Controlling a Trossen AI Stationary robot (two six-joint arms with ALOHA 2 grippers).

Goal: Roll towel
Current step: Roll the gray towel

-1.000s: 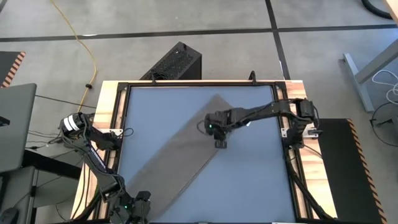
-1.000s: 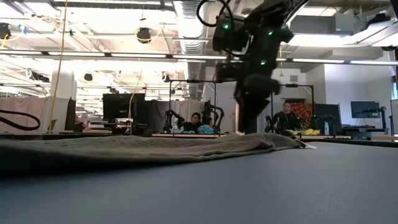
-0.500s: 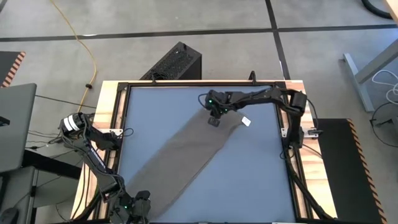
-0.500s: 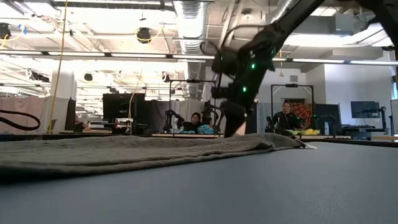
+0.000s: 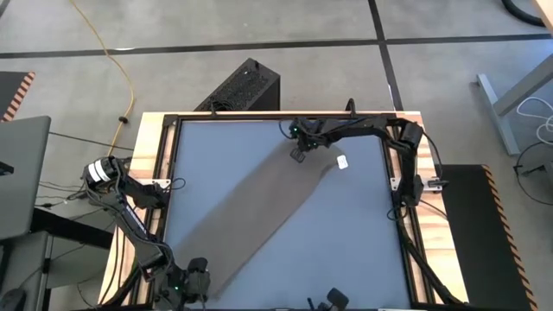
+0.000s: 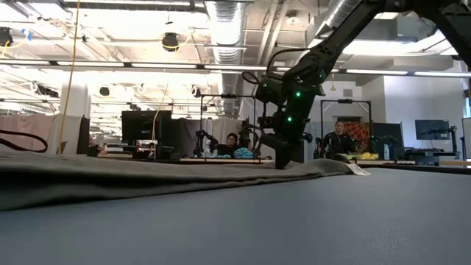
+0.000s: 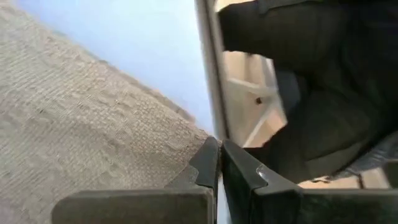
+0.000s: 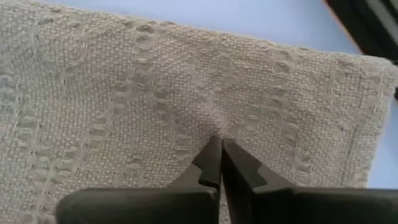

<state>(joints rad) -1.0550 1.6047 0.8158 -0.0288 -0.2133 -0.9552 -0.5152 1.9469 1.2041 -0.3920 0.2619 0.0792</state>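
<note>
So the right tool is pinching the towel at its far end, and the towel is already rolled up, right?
Not rolled. The high view shows the towel lying flat in a long diagonal strip across the table. The right tool is indeed pinching it at the far end.

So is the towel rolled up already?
No, the towel lies flat in a long strip slanting across the table, with no roll anywhere.

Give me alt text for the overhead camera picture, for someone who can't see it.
Seen from above, a grey-brown towel lies diagonally across a blue-grey table, with the right pincer closed on its far end. The left pincer sits shut at the towel's near corner.
</note>
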